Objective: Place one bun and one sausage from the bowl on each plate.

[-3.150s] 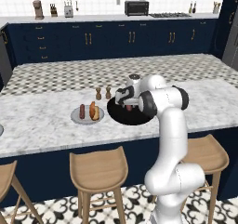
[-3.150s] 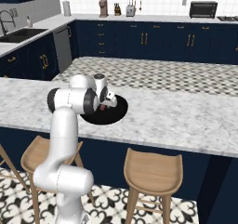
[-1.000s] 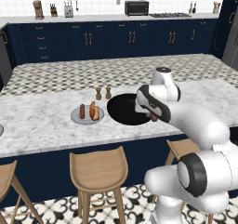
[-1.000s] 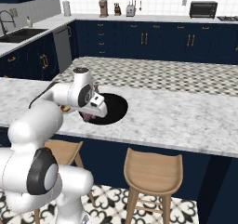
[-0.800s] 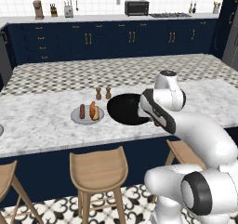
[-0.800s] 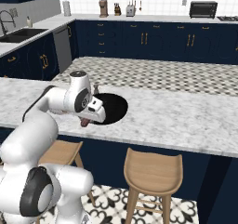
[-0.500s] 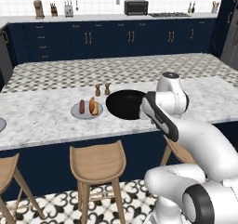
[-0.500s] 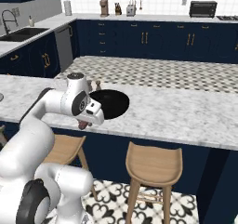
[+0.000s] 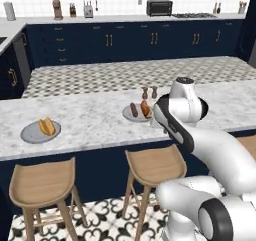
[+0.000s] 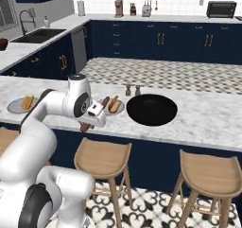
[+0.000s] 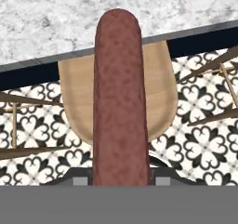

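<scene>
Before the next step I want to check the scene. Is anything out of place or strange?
One thing: the sausage held in the gripper hangs past the counter edge, over a stool, not above a plate. The far plate holds just a bun.

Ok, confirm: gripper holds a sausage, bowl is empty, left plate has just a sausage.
One slip: the left plate has just a bun, per the left base view. The gripper does hold a sausage and the bowl is empty.
</scene>
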